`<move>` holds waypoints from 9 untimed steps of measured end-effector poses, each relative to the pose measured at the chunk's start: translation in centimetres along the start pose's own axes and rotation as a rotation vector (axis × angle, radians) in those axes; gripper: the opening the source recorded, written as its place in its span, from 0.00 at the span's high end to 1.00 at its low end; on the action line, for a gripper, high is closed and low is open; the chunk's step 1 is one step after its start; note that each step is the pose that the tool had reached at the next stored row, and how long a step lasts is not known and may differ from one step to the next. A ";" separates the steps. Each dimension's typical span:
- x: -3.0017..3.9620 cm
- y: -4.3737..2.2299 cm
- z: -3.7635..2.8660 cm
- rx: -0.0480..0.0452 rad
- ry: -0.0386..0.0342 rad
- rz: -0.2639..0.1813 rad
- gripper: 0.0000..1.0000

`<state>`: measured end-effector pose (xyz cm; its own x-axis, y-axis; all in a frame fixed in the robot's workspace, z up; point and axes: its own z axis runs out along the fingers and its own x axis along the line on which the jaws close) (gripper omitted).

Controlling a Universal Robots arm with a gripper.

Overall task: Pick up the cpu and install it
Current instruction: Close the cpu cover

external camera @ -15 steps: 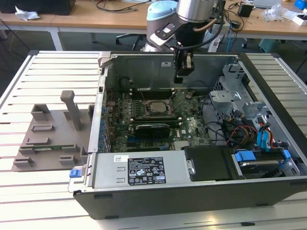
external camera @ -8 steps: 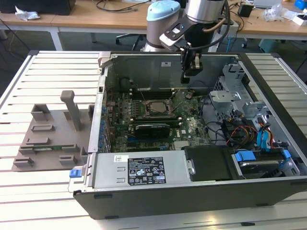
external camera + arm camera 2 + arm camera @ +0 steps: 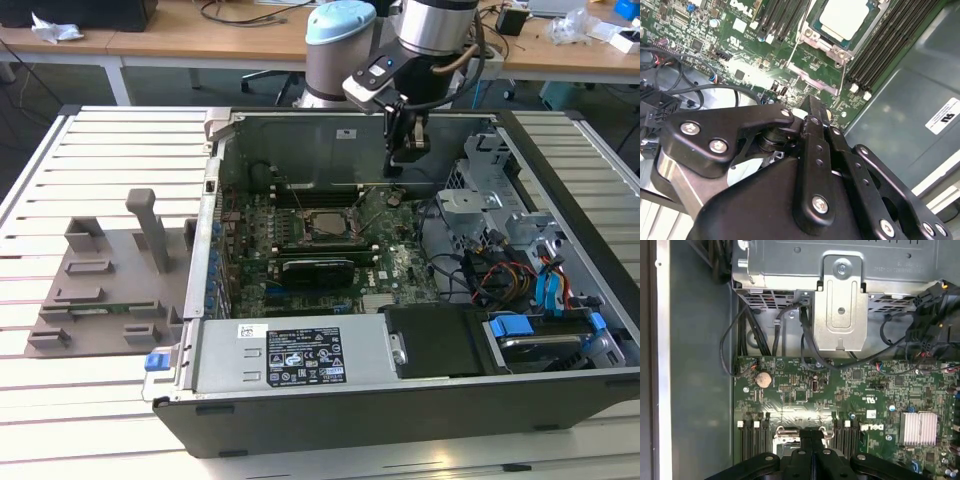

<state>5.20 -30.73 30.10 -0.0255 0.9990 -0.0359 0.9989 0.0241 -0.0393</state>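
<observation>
The cpu [image 3: 845,17] sits within its socket frame [image 3: 816,36], the pincer [image 3: 812,102] clenched empty, clear above the motherboard [image 3: 740,50].

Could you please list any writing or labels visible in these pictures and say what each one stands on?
Black label on the power supply: print too small to read.
White sticker on the case wall: marks not legible.
White lettering on the motherboard: a maker's logo, left unquoted.
Nothing else can be read.
</observation>
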 end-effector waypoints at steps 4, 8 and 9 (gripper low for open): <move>0.02 0.28 0.53 0.0001 -0.0001 0.000 0.89; 0.04 0.44 1.10 0.0001 -0.0001 0.000 0.89; 0.06 0.51 1.52 0.0001 -0.0001 0.000 0.89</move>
<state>5.65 -30.72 28.56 -0.0255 0.9990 -0.0360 0.9989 0.0240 -0.0395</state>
